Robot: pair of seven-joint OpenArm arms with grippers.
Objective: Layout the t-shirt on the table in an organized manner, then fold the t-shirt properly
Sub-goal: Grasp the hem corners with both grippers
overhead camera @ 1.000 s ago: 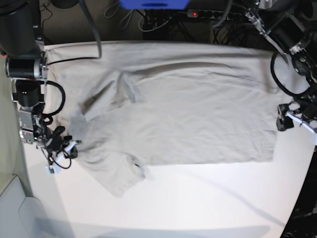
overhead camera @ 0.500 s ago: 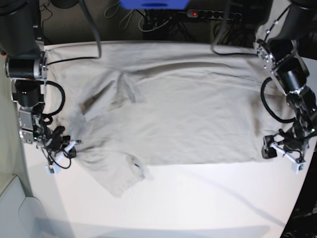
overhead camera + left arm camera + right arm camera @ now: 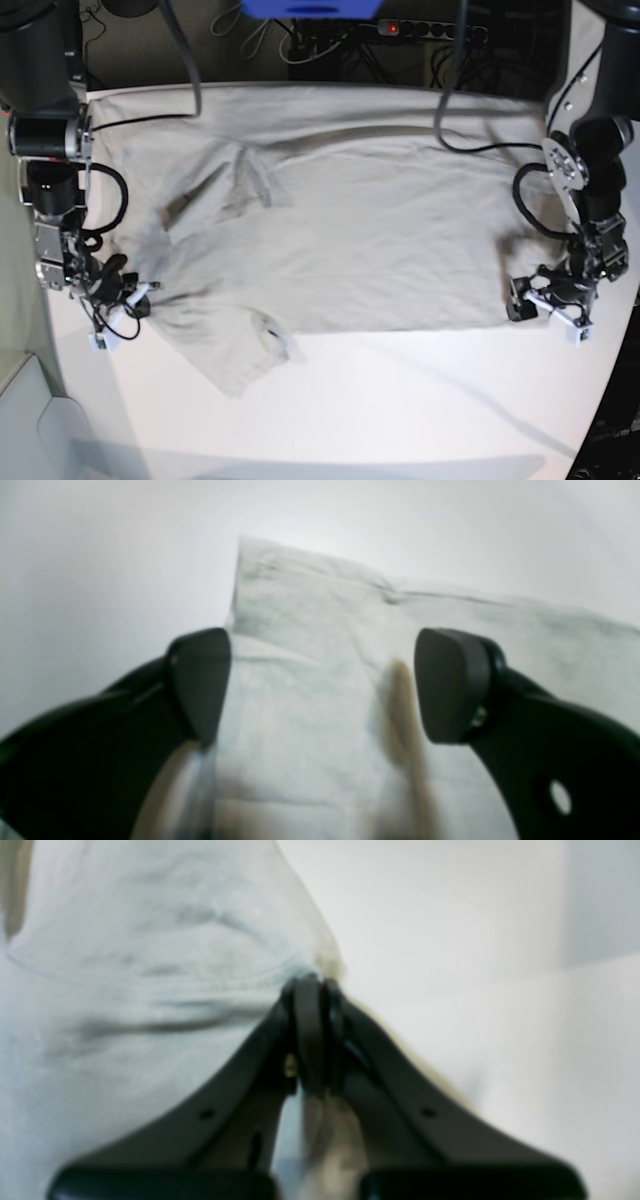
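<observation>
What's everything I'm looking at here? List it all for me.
t-shirt: one, light grey-beige, spread across the table, sleeves bunched at the base view's left.
table: one, white, under the shirt.
power strip: one, dark with a red light, behind the table's far edge.
cables: several, dark and pale, on the floor behind the table.
left pincer: one, black, open over the shirt's hem corner.
right pincer: one, black, shut on the shirt's edge.

Dark floor behind holds tangled cables (image 3: 330,45) and a power strip (image 3: 425,30).
</observation>
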